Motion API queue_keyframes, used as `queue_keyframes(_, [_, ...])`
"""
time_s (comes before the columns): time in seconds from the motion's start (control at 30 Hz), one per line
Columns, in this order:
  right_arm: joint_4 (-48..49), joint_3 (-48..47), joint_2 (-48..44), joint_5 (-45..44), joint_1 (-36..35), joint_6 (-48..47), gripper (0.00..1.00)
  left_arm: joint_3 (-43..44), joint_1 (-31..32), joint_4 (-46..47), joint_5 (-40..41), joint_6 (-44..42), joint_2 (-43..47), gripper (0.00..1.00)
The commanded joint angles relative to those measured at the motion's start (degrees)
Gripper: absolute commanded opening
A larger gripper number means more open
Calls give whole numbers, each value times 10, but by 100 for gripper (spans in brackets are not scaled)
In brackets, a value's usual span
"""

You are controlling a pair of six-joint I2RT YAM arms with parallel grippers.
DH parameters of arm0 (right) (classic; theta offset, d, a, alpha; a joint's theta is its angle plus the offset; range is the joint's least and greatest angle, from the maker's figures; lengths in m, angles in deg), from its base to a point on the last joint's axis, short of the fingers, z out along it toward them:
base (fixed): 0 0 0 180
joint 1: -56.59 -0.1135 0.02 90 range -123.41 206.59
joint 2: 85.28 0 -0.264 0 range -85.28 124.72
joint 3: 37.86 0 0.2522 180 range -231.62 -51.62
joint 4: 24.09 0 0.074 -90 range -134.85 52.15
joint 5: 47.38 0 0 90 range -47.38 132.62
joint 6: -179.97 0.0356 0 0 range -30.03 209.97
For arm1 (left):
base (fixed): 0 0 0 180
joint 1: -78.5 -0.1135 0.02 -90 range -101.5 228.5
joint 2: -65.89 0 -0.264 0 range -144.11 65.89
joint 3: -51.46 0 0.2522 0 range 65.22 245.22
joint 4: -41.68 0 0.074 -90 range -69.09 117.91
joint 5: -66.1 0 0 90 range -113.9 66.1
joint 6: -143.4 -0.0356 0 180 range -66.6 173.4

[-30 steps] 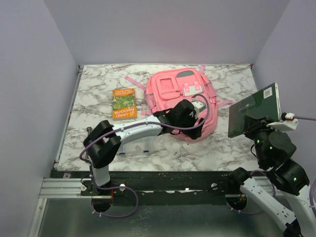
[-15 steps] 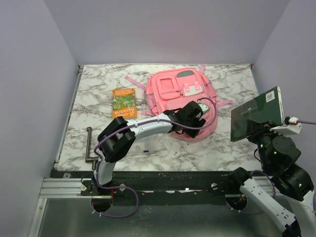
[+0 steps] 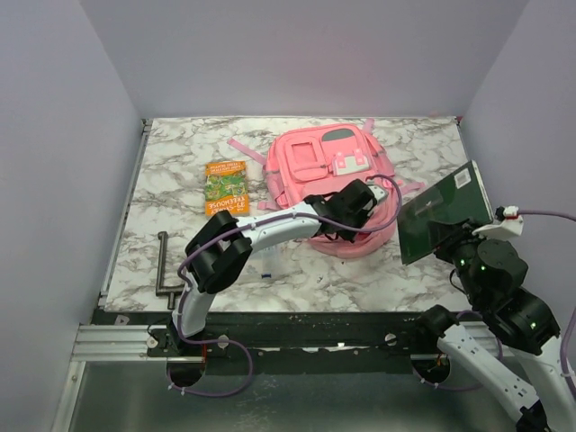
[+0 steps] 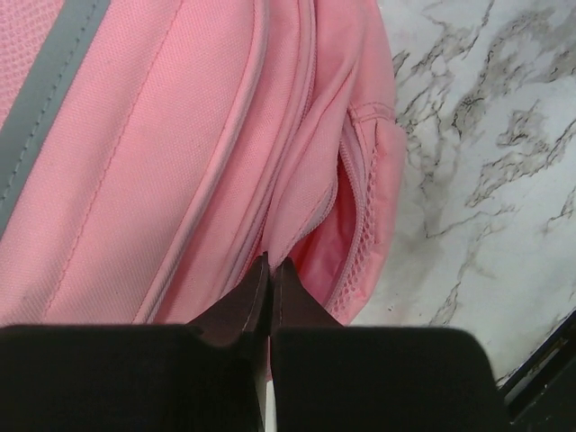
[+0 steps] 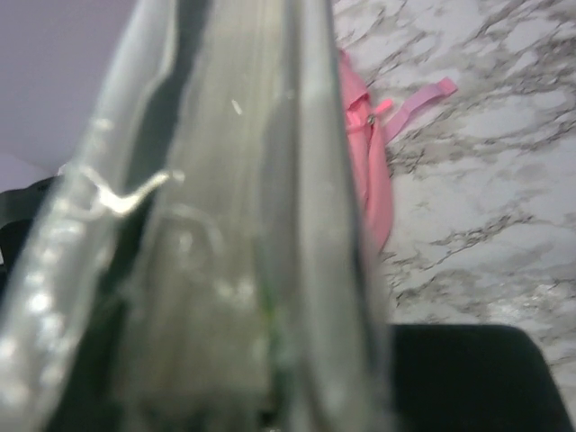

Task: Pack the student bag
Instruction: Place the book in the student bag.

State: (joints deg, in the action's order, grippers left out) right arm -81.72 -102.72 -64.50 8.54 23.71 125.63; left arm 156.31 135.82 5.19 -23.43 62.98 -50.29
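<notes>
Student bag (image 3: 324, 175) lies flat, front up, far-centre of desk (image 3: 180, 162); long axis approx. far–near. L arm stretches across from near-left. Left fingers (image 4: 243, 306) are pressed together, tips on a seam at the bag's near-right edge, at the unzipped main opening. Can't tell if fabric or a zip tab is nipped betw. them.

Right fingers (image 5: 459, 378) are clamped on a green flat item (image 3: 443, 220), held tilted on edge above the desk just right of the bag, not touching it. So the bag sits left + slightly far of that item, and the L arm is the one on the bag.

Judgement: next move prob. parts the seam so the item goes in edge-first; the opening must face the near side.

Small book (image 3: 225, 187) lies left of the bag, apart.
</notes>
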Motion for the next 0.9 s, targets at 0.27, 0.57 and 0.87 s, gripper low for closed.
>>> queue_keyframes(0.27, [83, 151, 25, 247, -2, 268, 0, 132, -40, -86, 30, -9, 108, 0])
queue_keyframes(0.57, [316, 267, 55, 313, -1, 407, 0, 209, -40, -120, -73, 28, 130, 0])
queue_keyframes(0.87, [673, 317, 270, 303, 20, 469, 0, 227, -40, -132, -100, 21, 138, 0])
